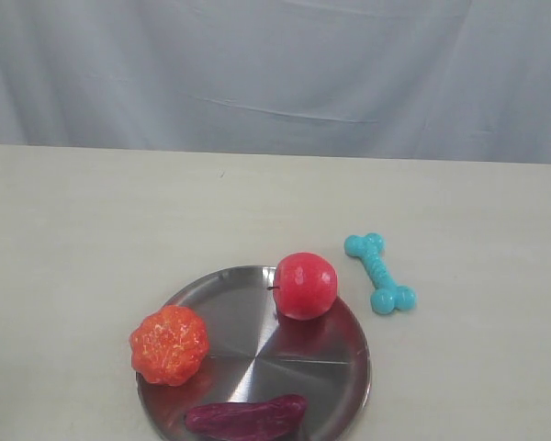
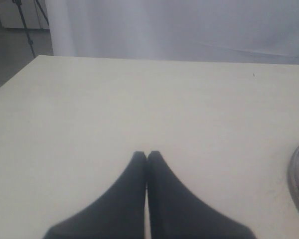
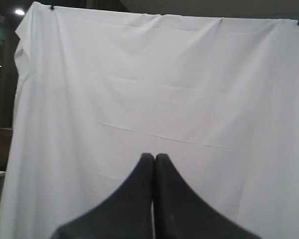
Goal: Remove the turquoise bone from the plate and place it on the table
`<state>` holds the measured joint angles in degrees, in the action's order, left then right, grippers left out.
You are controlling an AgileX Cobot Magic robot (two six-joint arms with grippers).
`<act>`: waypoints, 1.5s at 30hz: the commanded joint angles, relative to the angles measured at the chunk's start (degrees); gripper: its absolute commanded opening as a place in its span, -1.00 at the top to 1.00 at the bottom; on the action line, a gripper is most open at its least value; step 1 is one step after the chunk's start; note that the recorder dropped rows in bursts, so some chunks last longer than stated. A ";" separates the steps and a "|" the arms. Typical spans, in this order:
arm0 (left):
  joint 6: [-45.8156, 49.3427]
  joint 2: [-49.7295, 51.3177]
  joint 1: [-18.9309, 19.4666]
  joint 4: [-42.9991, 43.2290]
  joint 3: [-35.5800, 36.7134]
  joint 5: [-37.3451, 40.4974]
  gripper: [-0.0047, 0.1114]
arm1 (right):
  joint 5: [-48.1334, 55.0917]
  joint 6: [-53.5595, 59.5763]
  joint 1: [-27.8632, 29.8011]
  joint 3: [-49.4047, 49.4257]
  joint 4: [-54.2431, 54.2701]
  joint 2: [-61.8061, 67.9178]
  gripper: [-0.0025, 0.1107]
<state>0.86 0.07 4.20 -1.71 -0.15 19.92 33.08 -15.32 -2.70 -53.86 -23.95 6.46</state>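
The table [image 1: 73, 230] carries the plate [image 1: 285, 367]. Left gripper [image 2: 147, 154] and right gripper [image 3: 154, 157]: jaws pressed together, holding nothing. A red apple [image 1: 305, 286] rests on the plate's rim. The turquoise bone [image 1: 379, 273] lies flat on the table, just right of the plate, not touching it.

Shiny metal plate [image 1: 257, 317], matte table [image 1: 101, 230]
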 commanded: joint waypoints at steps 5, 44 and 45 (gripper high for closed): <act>-0.24 -0.07 0.26 -0.14 0.15 -0.31 0.92 | 1.10 -1.37 9.68 2.80 -3.69 -0.61 0.96; -0.24 -0.07 0.26 -0.14 0.15 -0.31 0.92 | -16.21 9.71 17.32 41.59 14.42 -6.46 0.96; -0.24 -0.07 0.26 -0.14 0.15 -0.31 0.92 | -16.30 9.98 17.32 41.85 14.71 -6.46 0.96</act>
<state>0.86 0.07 4.20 -1.71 -0.15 19.92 17.56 -8.39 14.27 -12.52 -11.49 0.32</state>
